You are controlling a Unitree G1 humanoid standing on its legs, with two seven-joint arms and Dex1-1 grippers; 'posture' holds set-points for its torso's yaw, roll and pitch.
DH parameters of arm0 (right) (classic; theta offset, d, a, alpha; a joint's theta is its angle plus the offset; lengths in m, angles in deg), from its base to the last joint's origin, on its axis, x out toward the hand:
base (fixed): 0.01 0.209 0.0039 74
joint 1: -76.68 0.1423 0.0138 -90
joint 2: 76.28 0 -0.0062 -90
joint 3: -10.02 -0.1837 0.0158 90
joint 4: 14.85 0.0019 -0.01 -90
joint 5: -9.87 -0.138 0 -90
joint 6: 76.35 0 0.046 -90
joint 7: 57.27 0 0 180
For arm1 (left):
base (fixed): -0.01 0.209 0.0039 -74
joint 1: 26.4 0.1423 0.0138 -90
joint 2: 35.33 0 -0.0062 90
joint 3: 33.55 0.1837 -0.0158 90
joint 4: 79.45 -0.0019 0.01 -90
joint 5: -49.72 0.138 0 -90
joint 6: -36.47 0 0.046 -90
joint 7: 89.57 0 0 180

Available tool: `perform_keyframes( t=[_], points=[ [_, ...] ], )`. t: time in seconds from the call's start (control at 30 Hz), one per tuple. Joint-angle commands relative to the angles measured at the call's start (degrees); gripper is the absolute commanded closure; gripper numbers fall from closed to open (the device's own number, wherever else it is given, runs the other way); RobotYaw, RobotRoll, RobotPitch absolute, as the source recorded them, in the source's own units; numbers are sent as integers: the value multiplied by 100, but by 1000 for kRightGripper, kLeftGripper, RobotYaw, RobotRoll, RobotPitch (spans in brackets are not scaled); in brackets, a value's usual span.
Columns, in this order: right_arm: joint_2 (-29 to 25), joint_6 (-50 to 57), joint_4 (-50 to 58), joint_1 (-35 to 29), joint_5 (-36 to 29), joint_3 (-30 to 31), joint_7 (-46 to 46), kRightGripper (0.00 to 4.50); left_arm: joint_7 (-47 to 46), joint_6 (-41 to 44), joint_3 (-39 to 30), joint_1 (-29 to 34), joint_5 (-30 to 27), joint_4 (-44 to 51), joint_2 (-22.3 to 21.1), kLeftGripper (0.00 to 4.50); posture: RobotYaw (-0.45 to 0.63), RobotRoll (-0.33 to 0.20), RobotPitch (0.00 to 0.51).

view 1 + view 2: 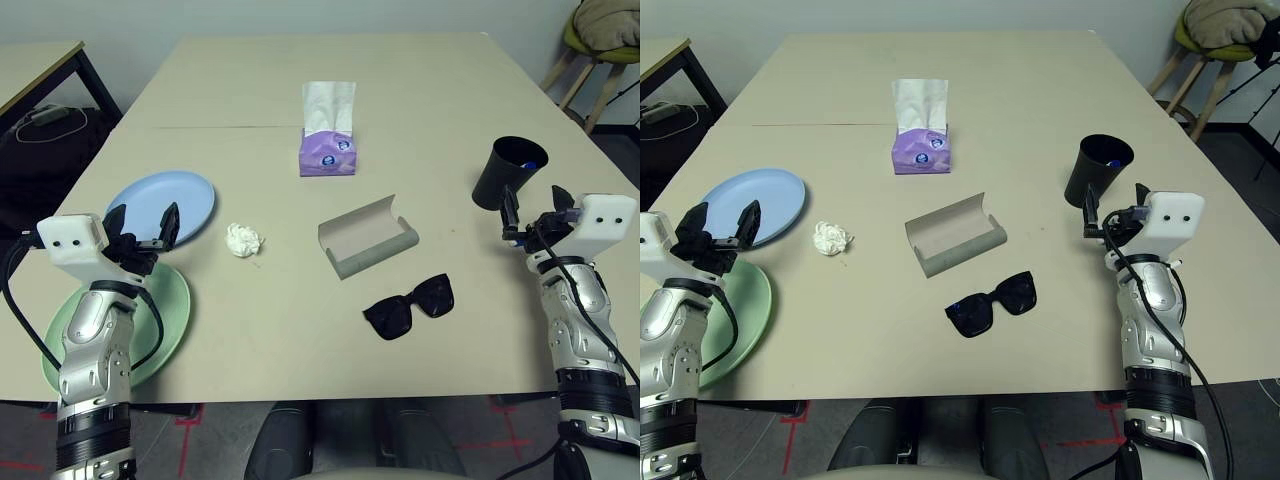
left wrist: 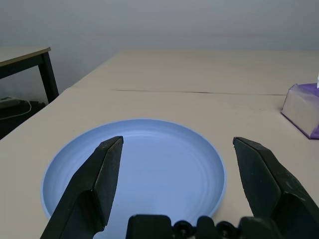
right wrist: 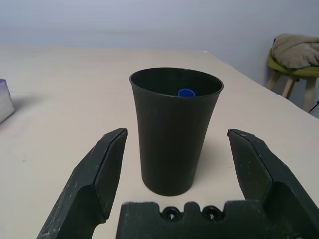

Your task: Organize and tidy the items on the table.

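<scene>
Both hands wide open, empty: L hand (image 2: 172, 194) facing pale blue round plate (image 2: 134, 174), R hand (image 3: 174, 181) facing black plastic cup (image 3: 174, 132). Grab plate by near rim, keep level.

A plain pale wall (image 1: 250, 18) runs across the top of the frame. At upper left stands a side table (image 1: 40, 62) with a dark edge and black legs, cables (image 1: 45, 118) on the floor beneath it. At upper right, a wooden stool (image 1: 590, 70) carries a green seat and beige bundle (image 1: 608, 15). Red tape marks (image 1: 505, 435) cross the grey floor.
</scene>
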Motion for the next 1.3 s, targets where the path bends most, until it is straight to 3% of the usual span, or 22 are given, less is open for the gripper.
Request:
perform_keyframes(
  t=[0.03,0.7,0.87,0.97,1.13,1.3],
  points=[
    [-29,100,122,-15,43,117,-69,58,-47,-18,-14,21,45,88,39,0,85,0,94],
    [-51,-22,-55,-3,-114,136,-382,58,323,-85,24,-74,-62,-25,-12,0,63,0,78],
    [-494,-403,-131,-110,-209,297,-1442,58,378,-60,41,-90,-37,-44,-28,0,59,0,77],
    [-681,-295,-159,-75,-533,365,-2179,58,405,-62,53,-141,-12,-105,-53,0,55,0,77],
    [-930,-81,-99,60,-474,748,-2843,58,445,-63,86,-195,22,-153,-65,0,61,0,79],
    [-1536,491,368,151,-779,1165,-4068,58,508,-15,110,-123,23,-92,-97,0,63,0,84]
  ],
)
